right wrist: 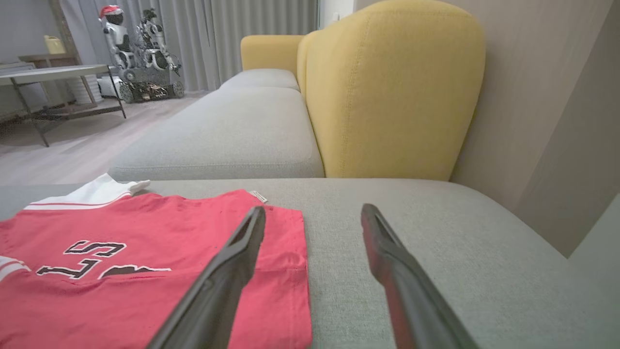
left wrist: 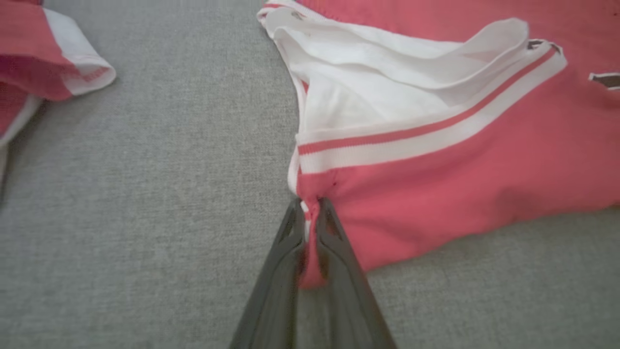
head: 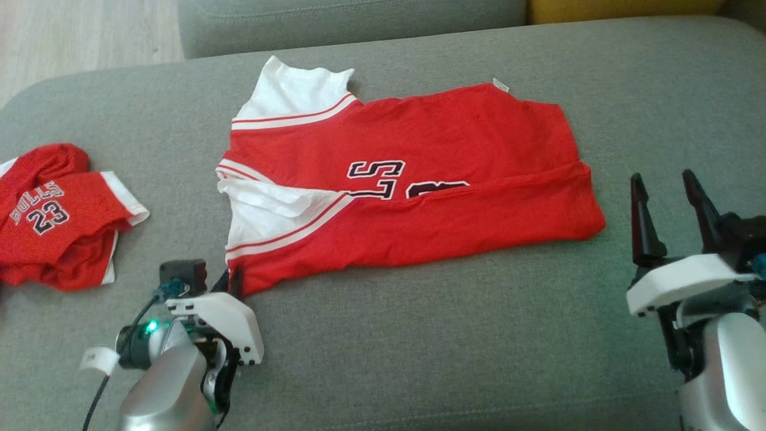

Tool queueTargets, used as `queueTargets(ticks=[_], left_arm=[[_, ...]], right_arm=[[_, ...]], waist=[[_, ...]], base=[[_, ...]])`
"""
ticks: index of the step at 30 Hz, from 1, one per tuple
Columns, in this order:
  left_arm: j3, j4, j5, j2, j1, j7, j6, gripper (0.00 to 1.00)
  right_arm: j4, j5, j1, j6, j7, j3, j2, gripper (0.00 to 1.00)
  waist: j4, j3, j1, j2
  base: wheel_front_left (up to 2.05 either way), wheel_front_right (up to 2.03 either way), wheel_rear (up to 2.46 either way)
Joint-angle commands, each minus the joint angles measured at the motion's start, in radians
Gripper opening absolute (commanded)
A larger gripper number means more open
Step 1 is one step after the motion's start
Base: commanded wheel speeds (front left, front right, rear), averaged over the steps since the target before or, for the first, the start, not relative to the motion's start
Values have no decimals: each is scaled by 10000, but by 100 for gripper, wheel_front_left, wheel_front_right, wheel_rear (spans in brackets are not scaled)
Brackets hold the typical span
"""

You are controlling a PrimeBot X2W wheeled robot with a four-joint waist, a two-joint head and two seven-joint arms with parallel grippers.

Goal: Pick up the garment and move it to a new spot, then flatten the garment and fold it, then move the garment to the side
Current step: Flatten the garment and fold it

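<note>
The garment (head: pixel 419 179) is a red jersey with white striped trim and dark lettering, lying folded lengthwise on the grey cushion (head: pixel 419 335). My left gripper (head: pixel 234 286) sits at the jersey's near left corner, shut on a pinch of red fabric. The left wrist view shows both fingers (left wrist: pixel 334 242) pressed together on that corner of the garment (left wrist: pixel 460 174), just below the white armhole trim. My right gripper (head: pixel 664 212) stands open past the jersey's right end, above the cushion with nothing between its fingers. In the right wrist view its left finger (right wrist: pixel 232 261) overlaps the garment (right wrist: pixel 145 271).
A second red jersey (head: pixel 54 215), marked with the number 23, lies crumpled at the cushion's left side. A yellow armrest (right wrist: pixel 392 92) rises beyond the cushion, with more grey sofa (right wrist: pixel 232 131) behind. Wooden floor (head: pixel 78 36) shows at the far left.
</note>
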Motion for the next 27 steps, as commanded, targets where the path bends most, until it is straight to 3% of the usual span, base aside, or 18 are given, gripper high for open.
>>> queueTargets(ticks=[1, 12, 24, 25, 26, 27], left_arm=[[324, -247, 0, 255, -240, -347, 76, 0], [794, -2275, 73, 411, 15, -1019, 288, 0], [661, -3816, 260, 531, 387, -911, 457, 0], [645, -3864, 258, 536, 404, -886, 469, 0], [635, -3904, 253, 545, 424, -868, 481, 0], [627, -3933, 251, 563, 447, -849, 495, 0]], right_arm=[[-139, 34, -50, 17, 233, 8, 48, 100], [1915, 865, -836, 17, 1837, -1246, 519, 100], [5182, 676, -2248, 17, 1768, -1480, 532, 100], [5400, 707, -2343, 17, 1777, -1437, 532, 44], [5578, 768, -2433, 17, 1765, -1365, 532, 3], [5722, 809, -2515, 17, 1713, -1296, 533, 0]], waist=[[99, -11, 0, -1], [744, 88, 0, -1], [1324, 416, 0, -1], [1339, 424, 0, -1], [1345, 428, 0, -1], [1339, 425, 0, -1]], base=[[0, 0, 0], [0, 0, 0], [0, 0, 0], [0, 0, 0], [0, 0, 0], [0, 0, 0]])
